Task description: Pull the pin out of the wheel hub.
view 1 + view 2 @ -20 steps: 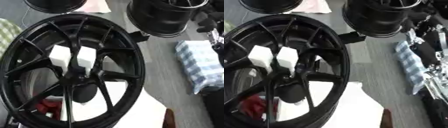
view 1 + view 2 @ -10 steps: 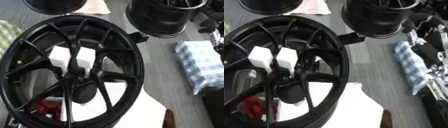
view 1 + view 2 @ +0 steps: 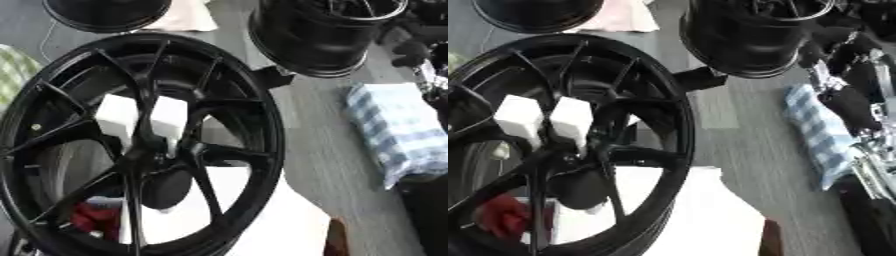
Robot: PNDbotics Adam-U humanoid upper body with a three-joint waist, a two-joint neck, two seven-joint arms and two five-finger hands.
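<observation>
The right hand (image 3: 846, 103) shows at the right edge of the right eye view, as a black shape with silver parts of the arm below it. It lies over the blue checked cloth (image 3: 398, 125). I cannot tell if this hand is wide, narrow or holding something, because it is dark and partly cut by the edge. The left hand shows in no view.

The big black wheel (image 3: 131, 145) is well apart from the right hand, on its left side, and it fills most of the left half of both views. It stands tilted toward the camera, with thin spokes that meet at the wheel hub (image 3: 144, 156). The hub is the part of the wheel far from the hand, and nothing touches it. I cannot make out the pin itself; the middle of the hub is only a dark mass, with a dark round shape (image 3: 166, 187) just under it.

In front of the spokes there are 2 white blocks (image 3: 544, 120), side by side with a gap between them. Lower, behind the spokes, a red thing (image 3: 500, 220) is seen. A white sheet (image 3: 702, 220) lies under the lower part of the wheel.

Just above the hand stands a second black rim (image 3: 324, 35). A third rim (image 3: 105, 12) is far to the left of it, at the top edge. All rest on the grey floor (image 3: 324, 150).
</observation>
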